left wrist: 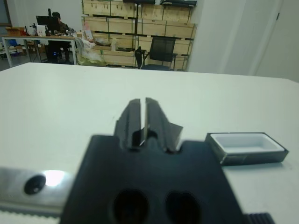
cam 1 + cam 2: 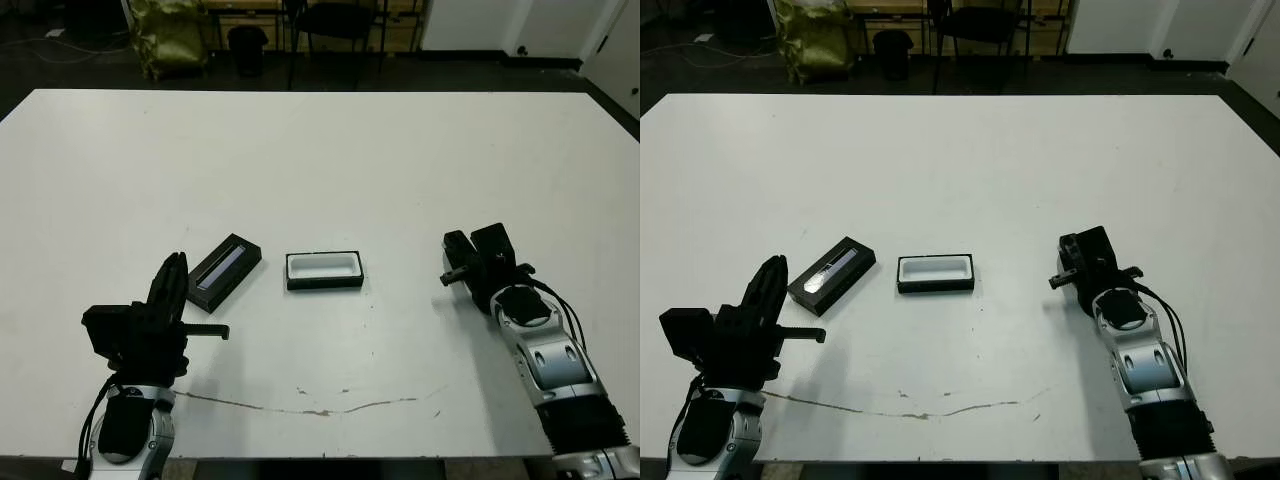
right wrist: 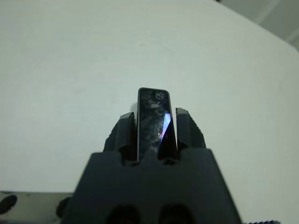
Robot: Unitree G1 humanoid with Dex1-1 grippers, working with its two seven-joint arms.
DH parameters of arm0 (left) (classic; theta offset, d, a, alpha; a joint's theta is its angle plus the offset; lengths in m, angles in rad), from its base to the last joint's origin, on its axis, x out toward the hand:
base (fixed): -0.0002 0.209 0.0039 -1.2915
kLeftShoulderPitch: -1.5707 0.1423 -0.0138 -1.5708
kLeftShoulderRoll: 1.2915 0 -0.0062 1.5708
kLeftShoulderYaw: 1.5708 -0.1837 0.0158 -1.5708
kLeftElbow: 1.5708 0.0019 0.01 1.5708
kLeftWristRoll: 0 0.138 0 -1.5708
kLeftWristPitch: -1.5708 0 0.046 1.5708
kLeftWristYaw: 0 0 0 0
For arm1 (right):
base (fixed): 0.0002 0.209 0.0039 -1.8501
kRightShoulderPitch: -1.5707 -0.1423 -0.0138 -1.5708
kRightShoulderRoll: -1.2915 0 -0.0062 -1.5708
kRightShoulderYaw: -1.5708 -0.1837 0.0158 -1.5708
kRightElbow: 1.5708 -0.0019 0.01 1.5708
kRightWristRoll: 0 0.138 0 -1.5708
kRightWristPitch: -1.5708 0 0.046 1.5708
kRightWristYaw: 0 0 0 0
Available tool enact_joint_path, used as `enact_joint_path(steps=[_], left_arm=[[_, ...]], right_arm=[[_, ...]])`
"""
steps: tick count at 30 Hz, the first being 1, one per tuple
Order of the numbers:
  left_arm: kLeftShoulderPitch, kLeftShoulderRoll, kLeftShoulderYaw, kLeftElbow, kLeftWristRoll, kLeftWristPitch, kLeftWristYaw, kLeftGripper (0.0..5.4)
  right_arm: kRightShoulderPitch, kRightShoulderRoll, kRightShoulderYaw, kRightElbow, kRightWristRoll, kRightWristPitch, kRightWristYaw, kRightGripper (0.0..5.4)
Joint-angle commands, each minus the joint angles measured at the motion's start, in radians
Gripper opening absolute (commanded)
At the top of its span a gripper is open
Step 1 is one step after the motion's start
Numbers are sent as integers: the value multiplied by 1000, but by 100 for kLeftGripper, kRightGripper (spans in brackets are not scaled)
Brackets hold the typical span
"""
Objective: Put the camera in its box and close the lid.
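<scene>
Bench: your box lies open, lid just left.
Right hand: pinching your camera.
Left hand: pressed together.

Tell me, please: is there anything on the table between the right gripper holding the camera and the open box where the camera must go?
Nothing visible. The right gripper holds the camera, and only bare table lies between it and the box. The lid lies on the box's far side, near the left gripper.

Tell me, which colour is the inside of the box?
White; the box has black outer walls. It shows best in the left wrist view.
</scene>
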Motion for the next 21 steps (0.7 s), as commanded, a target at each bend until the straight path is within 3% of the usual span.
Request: enact_joint_path(steps=[1, 6, 9, 11, 17, 21], left_arm=[[28, 5, 4, 25, 0, 18, 1, 0], [31, 5, -1, 22, 4, 25, 3, 0], [30, 5, -4, 26, 13, 21, 6, 0], [27, 6, -3, 37, 10, 9, 1, 0], [29, 0, -6, 29, 13, 30, 12, 0], [33, 1, -9, 19, 4, 41, 11, 0]], right_arm=[[146, -33, 31, -80, 70, 235, 123, 83], [103, -88, -79, -132, 252, 150, 335, 82], [48, -112, -103, -138, 291, 94, 407, 80], [-1, -126, -112, -142, 313, 104, 435, 80], [-162, -124, -140, -182, 395, 260, 427, 80], [-243, -126, -123, -167, 430, 267, 466, 80]])
